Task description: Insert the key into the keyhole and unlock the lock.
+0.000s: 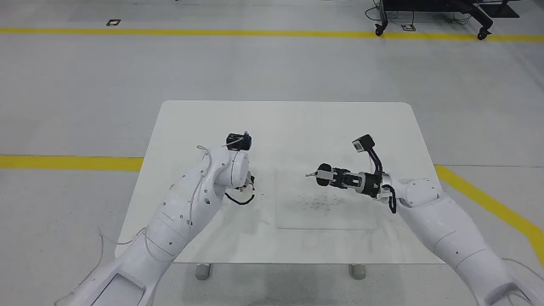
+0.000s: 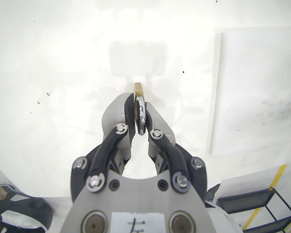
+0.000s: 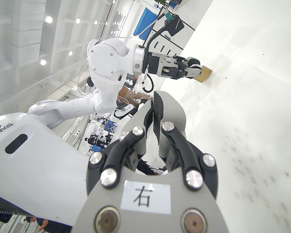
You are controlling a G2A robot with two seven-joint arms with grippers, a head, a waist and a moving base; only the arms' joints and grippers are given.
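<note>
— What is the left gripper (image 2: 138, 100) doing?

— It is clamping the lock (image 2: 137, 90), pads squeezing both sides of the shackle. The silver shackle (image 2: 141, 120) is pointing back toward the wrist, and the body is sticking out past the fingertips toward the table (image 1: 204, 127). The right wrist view is showing the lock low over the surface; I cannot tell whether it is touching.

— And the right gripper (image 3: 155, 98)?

— Its black pads are pressing together. In the top view a thin pale sliver is poking out of the tips, and it is looking like the key (image 1: 308, 172), though it is too small to be sure. It is aiming sideways toward the lock, and the two are sitting well apart.

— What is lying around them?

— A thin pale mat (image 2: 257, 86) is lying on the table, carrying dark specks. The right gripper is hanging over it, while the lock is sitting just beside its edge, over bare tabletop. That edge is running between key and lock.

— Anything farther off?

— A yellow line (image 1: 255, 31) is crossing the floor beyond the table, and a black wheeled cart (image 1: 433, 4) is standing past it.
</note>
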